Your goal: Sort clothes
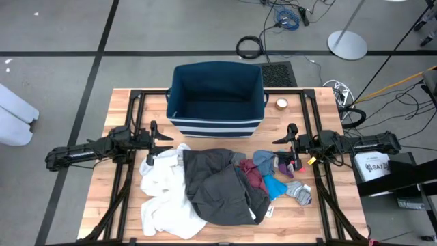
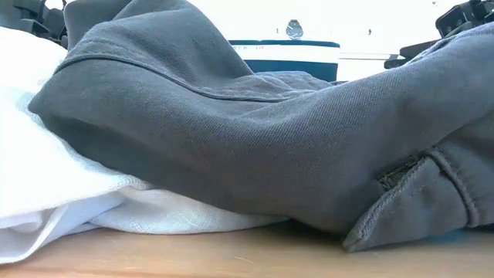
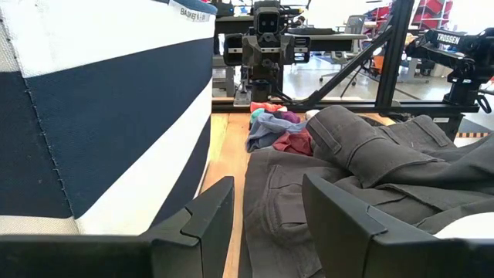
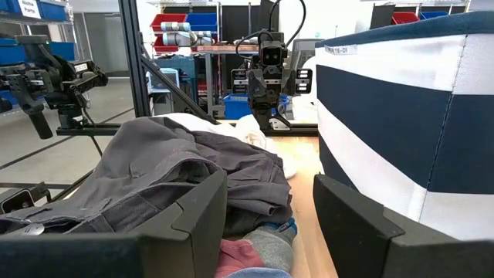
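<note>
A heap of clothes (image 1: 218, 188) lies on the wooden tabletop (image 1: 102, 198) just in front of a navy fabric bin with white stripes (image 1: 216, 100), which stands open at the far middle of the tabletop. In the heap, a dark grey garment (image 1: 222, 184) sprawls directly in front of the bin, draped partly over a white garment (image 1: 164, 188) that spreads toward the bin's left side. To the right of the grey piece sit a maroon piece (image 1: 252, 179), a bright blue piece (image 1: 274, 186), small grey socks (image 1: 299, 193) and a red scrap (image 1: 283, 169), all bunched together in front of the bin's right corner.

The left hand (image 1: 151, 137) hovers just off the bin's left front corner, above the edge of the white garment, its two fingers (image 3: 201, 224) spread apart with nothing between them. The right hand (image 1: 291, 139) hangs just off the bin's right front corner, over the small coloured pieces, its fingers (image 4: 351, 216) likewise apart and gripping nothing. Each hand faces the other across the front of the bin.

A small round roll of tape (image 1: 281, 103) rests on the tabletop just right of the bin. From table height, the grey garment fills the view, lying over white cloth, with the bin's rim visible behind.
</note>
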